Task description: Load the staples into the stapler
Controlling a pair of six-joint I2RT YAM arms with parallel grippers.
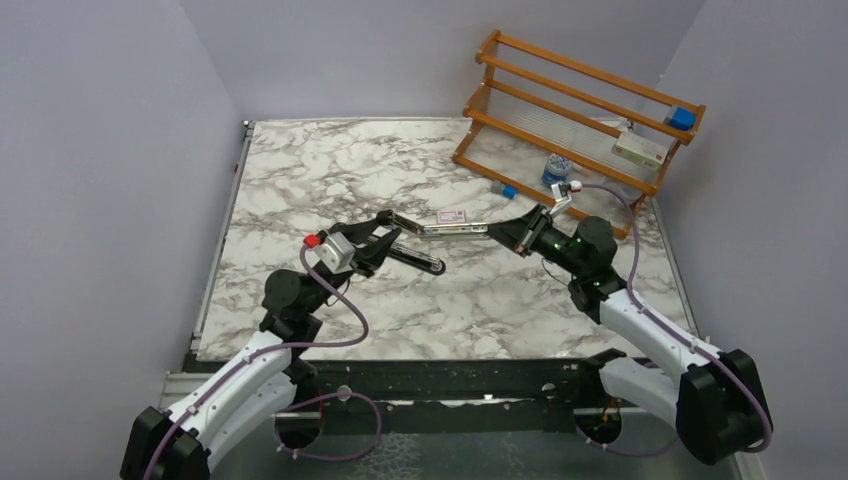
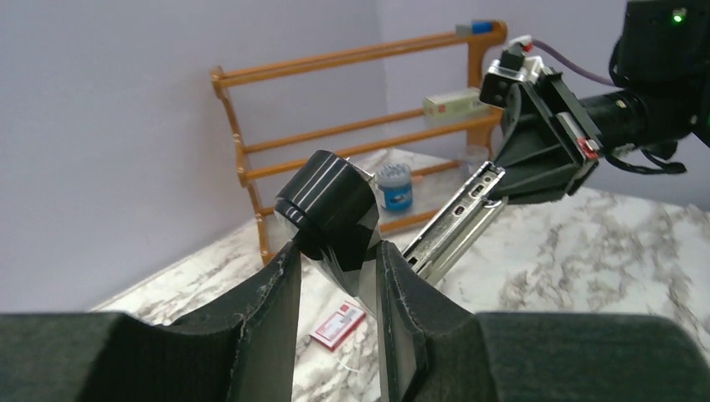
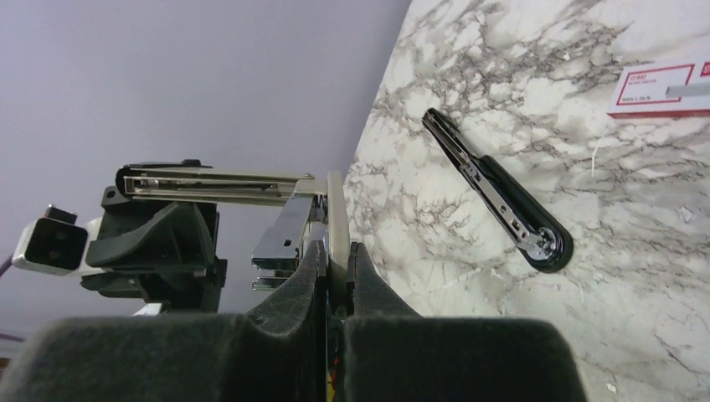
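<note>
Left gripper [image 2: 335, 251] jaws are parted at the stapler's black end, right gripper [image 3: 335, 247] jaws pinch its silver channel [image 2: 452, 222] above the staples box [image 1: 452, 216] on the tabletop [image 1: 330, 170].

staples box [image 3: 666, 88] runs off the right edge in the right wrist view, label print too tiny to read | stapler [image 2: 328, 205] black end just beyond the left gripper's fingertips | its channel tip swallowed by the right gripper [image 3: 335, 251] | blue thing [image 1: 682, 118] on the rack [image 1: 585, 70], no clue, too small
</note>
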